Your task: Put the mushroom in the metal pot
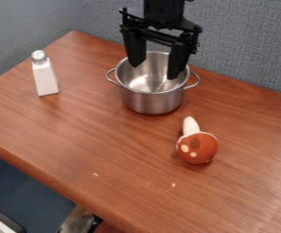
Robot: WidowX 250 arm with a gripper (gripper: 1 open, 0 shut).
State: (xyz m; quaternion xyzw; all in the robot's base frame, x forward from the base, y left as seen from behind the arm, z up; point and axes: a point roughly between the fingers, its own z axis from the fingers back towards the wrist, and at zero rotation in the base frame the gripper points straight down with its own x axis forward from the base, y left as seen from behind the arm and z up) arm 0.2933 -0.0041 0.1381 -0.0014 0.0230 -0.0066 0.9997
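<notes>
While fingers hang spread over metal pot, mushroom lies apart, nearer camera.

We saw soft, even light; the table carried a pale sheen, the metal pot glinted, shadows stayed faint, and the small frame looked slightly grainy.

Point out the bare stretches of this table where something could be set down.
Bare wood runs along the table's front, from below the white bottle across to the mushroom, and between bottle and metal pot. Crowded: the back, where the open pincer hangs over the pot.
</notes>
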